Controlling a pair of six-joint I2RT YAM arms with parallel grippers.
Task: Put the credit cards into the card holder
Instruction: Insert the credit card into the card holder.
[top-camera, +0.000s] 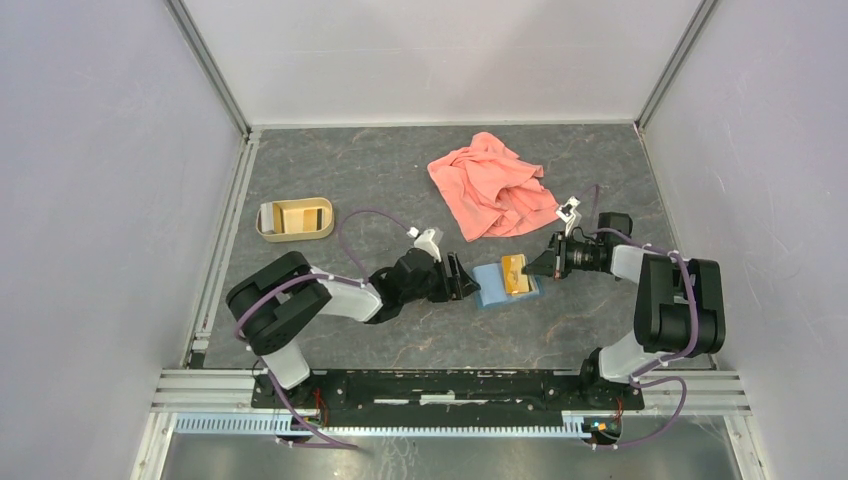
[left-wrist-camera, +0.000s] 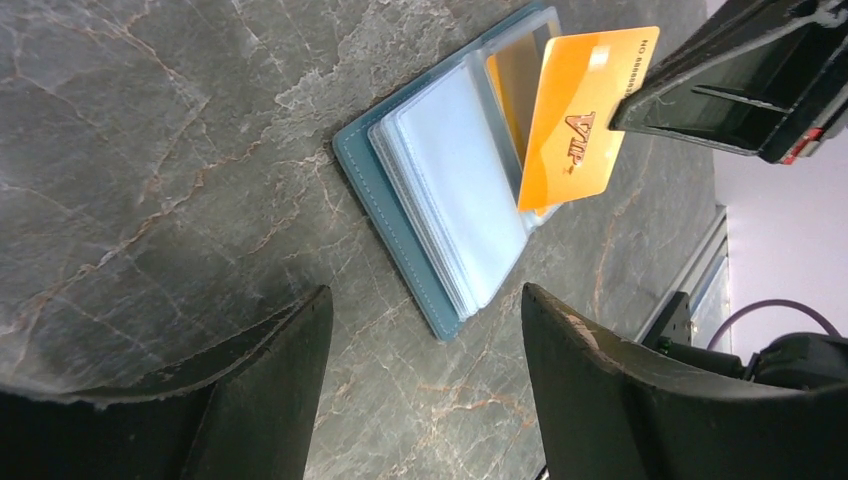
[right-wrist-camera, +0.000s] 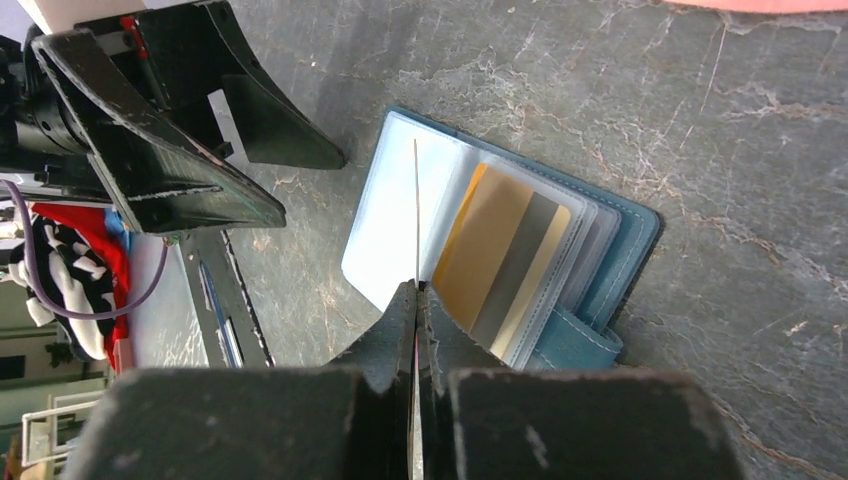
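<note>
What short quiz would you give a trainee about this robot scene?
1. True or false: the right tool is clamped on an orange card.
2. Pick one: the card holder lies A) open flat, B) folded shut, C) standing on edge.
3. Fill in: the left tool holds ____.
Key: 1 true; 2 A; 3 nothing.

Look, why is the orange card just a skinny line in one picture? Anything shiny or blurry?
Right wrist view: the thin orange plastic card is seen edge-on, so it looks like a line; the right arm's black fingers pinching it are near and blurry. Left wrist view: its face shows, with a pale glare patch. Top view: even light, soft shadows.
</note>
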